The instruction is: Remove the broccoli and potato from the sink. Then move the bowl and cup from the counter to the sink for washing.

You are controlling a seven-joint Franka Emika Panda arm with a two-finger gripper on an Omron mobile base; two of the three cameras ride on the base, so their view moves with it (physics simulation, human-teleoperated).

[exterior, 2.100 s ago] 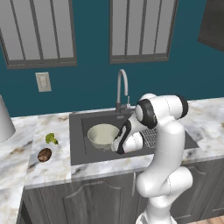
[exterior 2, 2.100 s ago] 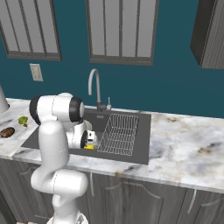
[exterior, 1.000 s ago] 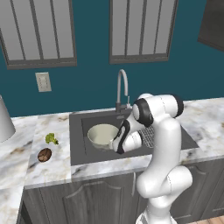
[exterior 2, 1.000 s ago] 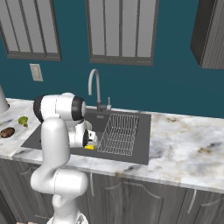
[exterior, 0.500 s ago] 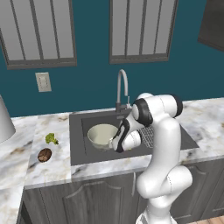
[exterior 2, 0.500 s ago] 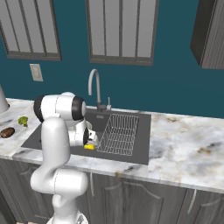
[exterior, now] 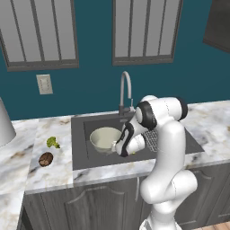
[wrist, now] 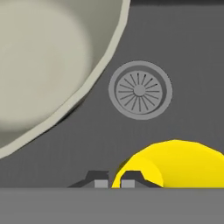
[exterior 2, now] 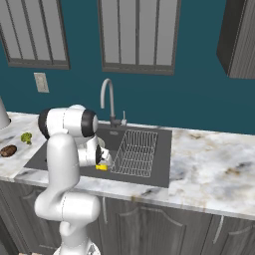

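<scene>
My gripper (wrist: 113,179) is low in the sink (exterior: 83,158), shut on the rim of the yellow cup (wrist: 183,164), with one fingertip (wrist: 131,178) inside the cup. The cup (exterior 2: 101,168) lies just above the basin floor, close to the round drain (wrist: 140,90). The cream bowl (exterior: 105,137) sits in the sink's left half, right beside my gripper (exterior: 122,152), and its rim (wrist: 105,57) fills the upper left of the hand view. The broccoli (exterior: 53,142) and the potato (exterior: 45,159) rest on the counter (exterior: 54,173) left of the sink.
A wire rack (exterior 2: 137,152) takes up the sink's right half, and the chrome faucet (exterior: 126,90) arches over the back rim. A pale rounded object (exterior: 4,126) stands at the far left of the counter. Marble worktop (exterior 2: 214,169) stretches to the right.
My hand has edged slightly left toward the bowl with the cup still in its grip. The bowl, broccoli and potato have stayed put.
</scene>
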